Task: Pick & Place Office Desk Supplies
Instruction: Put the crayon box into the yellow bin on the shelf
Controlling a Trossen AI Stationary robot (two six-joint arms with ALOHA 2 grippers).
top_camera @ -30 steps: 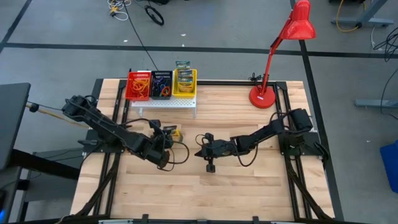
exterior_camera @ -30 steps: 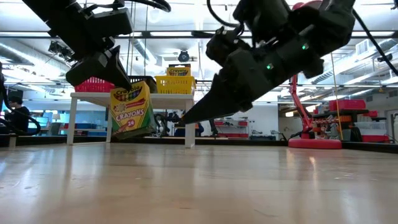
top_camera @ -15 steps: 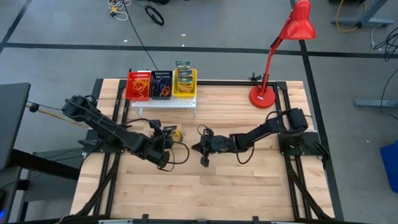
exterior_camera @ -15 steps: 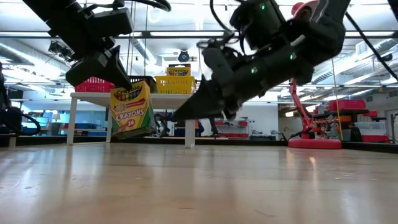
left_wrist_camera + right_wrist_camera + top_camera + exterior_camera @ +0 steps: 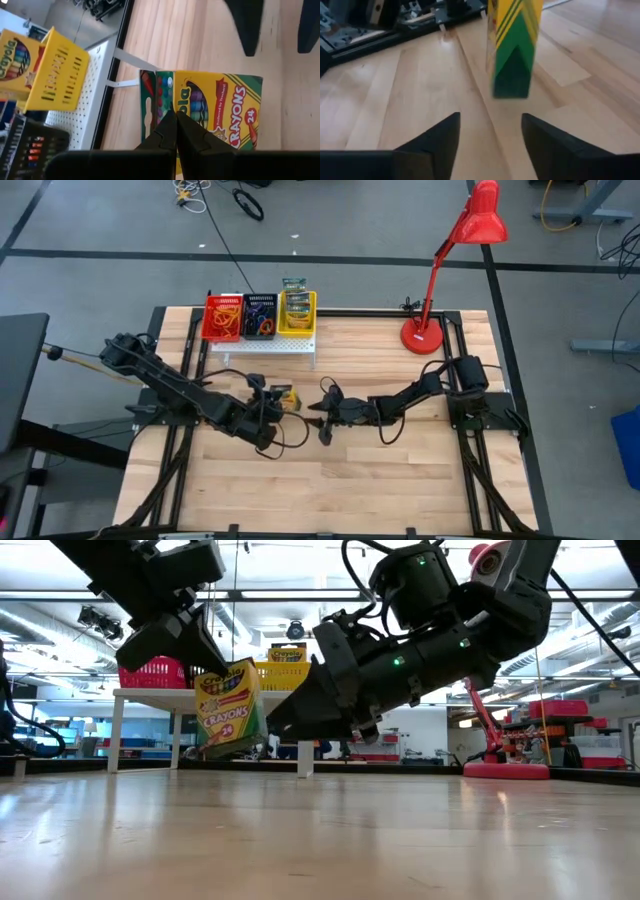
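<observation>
We saw the left gripper (image 5: 275,402) with its fingers clamped on the crayon box (image 5: 230,708), lifted above the desk (image 5: 400,480) centre. The right gripper (image 5: 322,416) faced the box with fingers wide, apart from it.

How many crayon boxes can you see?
2. One crayon box hangs above the table in the left gripper, in front of the open right gripper. The other stands in the yellow basket on the white stand. More may be hidden.
</observation>
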